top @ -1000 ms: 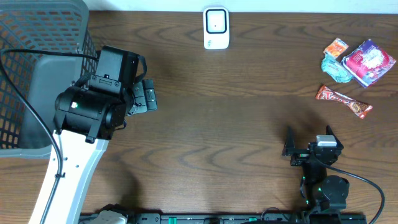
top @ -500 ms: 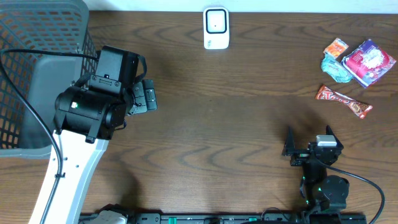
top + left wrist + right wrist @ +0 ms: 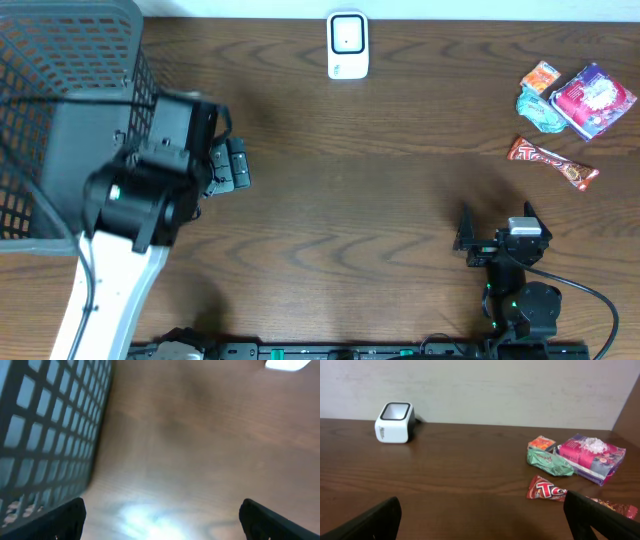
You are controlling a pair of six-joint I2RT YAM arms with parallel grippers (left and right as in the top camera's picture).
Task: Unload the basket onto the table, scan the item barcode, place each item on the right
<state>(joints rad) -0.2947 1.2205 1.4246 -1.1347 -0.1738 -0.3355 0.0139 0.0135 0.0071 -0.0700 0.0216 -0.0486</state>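
The white barcode scanner stands at the table's far edge, also visible in the right wrist view. The items lie at the far right: a red candy bar, a pink package, a green packet and a small orange packet. My right gripper rests open near the front edge, well short of the candy bar and holding nothing. My left gripper hangs open over bare wood beside the basket, with nothing in it.
A dark mesh basket fills the left end of the table, right next to my left arm. Bare wood lies between the scanner and the items.
My left arm has shifted slightly towards the front edge and looks blurred with motion. The right arm and the items have not moved.
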